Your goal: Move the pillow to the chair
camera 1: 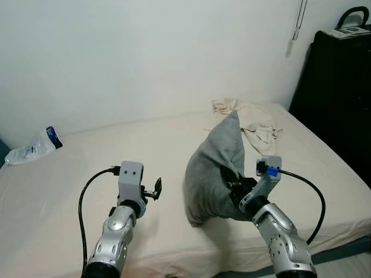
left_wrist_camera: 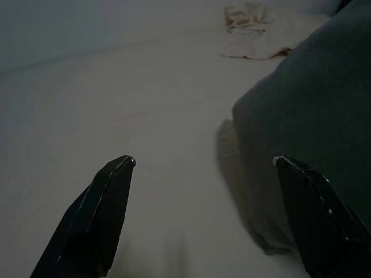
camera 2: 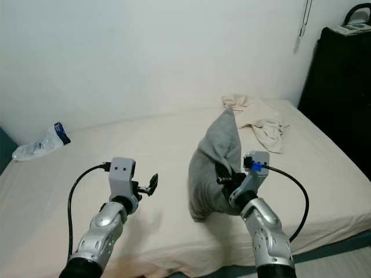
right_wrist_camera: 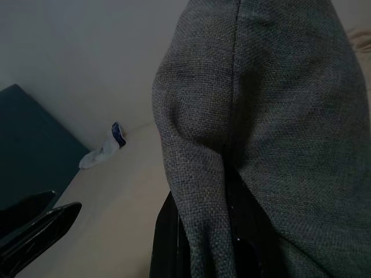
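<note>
Now the grey pillow (camera 1: 215,174) is held up off the bed (camera 1: 69,191) by the right gripper, near the front edge, w/ one corner pointing up. The right gripper (camera 1: 235,188) is closed on a fold of the pillow's fabric, on the side facing the robot; in the right wrist view the cloth is bunched between the black fingers (right_wrist_camera: 168,237). The left gripper (camera 1: 154,189) hovers just beside the pillow, on its left, fingers spread and holding nothing.

The step in hand, as I judge it, is to carry the pillow, already lifted, away from the bed. The grip is only on a pinch of cloth, so the pillow will prob. sag and swing when it is carried. It is better to bring the left gripper against the pillow's left side & close it on the fabric, then carry it w/ both arms together, slowly. The beige cloth (camera 1: 255,121) lies behind the pillow, apart from it, so it should not be dragged. The chair is not seen yet; the robot must turn away from the bed to find it.
</note>
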Controlling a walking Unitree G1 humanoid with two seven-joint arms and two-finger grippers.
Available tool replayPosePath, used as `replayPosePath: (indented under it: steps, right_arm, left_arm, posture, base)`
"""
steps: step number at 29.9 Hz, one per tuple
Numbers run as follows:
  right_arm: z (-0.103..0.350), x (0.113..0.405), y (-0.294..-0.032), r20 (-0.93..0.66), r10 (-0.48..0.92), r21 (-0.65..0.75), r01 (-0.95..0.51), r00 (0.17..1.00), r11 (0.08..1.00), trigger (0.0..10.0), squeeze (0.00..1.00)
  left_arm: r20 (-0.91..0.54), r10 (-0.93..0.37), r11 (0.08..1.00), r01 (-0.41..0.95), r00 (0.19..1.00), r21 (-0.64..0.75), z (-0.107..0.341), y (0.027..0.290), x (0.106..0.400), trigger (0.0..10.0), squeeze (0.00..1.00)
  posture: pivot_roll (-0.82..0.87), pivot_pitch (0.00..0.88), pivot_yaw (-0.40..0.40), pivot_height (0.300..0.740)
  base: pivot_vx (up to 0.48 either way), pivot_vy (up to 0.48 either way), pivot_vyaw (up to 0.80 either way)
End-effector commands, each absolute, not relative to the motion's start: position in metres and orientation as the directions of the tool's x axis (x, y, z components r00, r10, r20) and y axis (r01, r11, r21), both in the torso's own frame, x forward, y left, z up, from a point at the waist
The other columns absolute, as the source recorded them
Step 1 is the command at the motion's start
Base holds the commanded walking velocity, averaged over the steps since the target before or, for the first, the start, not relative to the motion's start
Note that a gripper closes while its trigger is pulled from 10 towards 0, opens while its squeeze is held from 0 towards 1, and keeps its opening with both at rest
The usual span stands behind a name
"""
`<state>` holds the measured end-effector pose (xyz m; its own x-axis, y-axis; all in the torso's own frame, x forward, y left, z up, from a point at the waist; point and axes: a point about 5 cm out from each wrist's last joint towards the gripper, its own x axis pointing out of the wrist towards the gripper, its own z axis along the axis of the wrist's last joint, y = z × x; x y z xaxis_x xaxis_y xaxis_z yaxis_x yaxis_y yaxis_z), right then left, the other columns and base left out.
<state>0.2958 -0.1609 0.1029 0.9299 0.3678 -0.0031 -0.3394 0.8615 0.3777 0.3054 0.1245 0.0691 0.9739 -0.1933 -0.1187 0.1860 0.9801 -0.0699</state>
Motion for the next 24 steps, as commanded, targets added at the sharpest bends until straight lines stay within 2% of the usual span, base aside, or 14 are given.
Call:
replayPosePath:
  steps: [1, 4, 14, 24]
  right_arm:
    - [0.109, 0.296, -0.148, 0.044, 0.409, 0.385, -0.393, 0.911, 0.835, 10.0, 0.00]
    - [0.109, 0.296, -0.148, 0.044, 0.409, 0.386, -0.393, 0.911, 0.834, 10.0, 0.00]
    - [0.109, 0.296, -0.147, 0.049, 0.411, 0.389, -0.397, 0.910, 0.832, 10.0, 0.00]
    - [0.133, 0.295, -0.143, 0.203, 0.440, 0.425, -0.484, 0.875, 0.765, 10.0, 0.00]
  left_arm:
    - [-0.132, -0.192, 0.981, 0.187, 0.972, -0.053, 0.067, 0.127, 0.303, 10.0, 0.00]
    - [-0.131, -0.208, 0.978, 0.203, 0.969, -0.045, 0.067, 0.126, 0.302, 10.0, 0.00]
    - [-0.139, -0.216, 0.976, 0.213, 0.966, -0.039, 0.066, 0.123, 0.301, 10.0, 0.00]
    - [-0.154, -0.203, 0.979, 0.199, 0.967, -0.041, 0.065, 0.125, 0.302, 10.0, 0.00]
  posture:
    - [-0.13, 0.020, 0.072, 0.740]
    - [-0.13, 0.020, 0.072, 0.740]
    - [-0.13, 0.022, 0.073, 0.740]
    - [-0.13, 0.025, 0.075, 0.740]
  base:
    - [0.000, 0.000, 0.65]
    - [0.000, 0.000, 0.65]
    - [0.000, -0.440, 0.65]
    - [0.000, 0.000, 0.65]
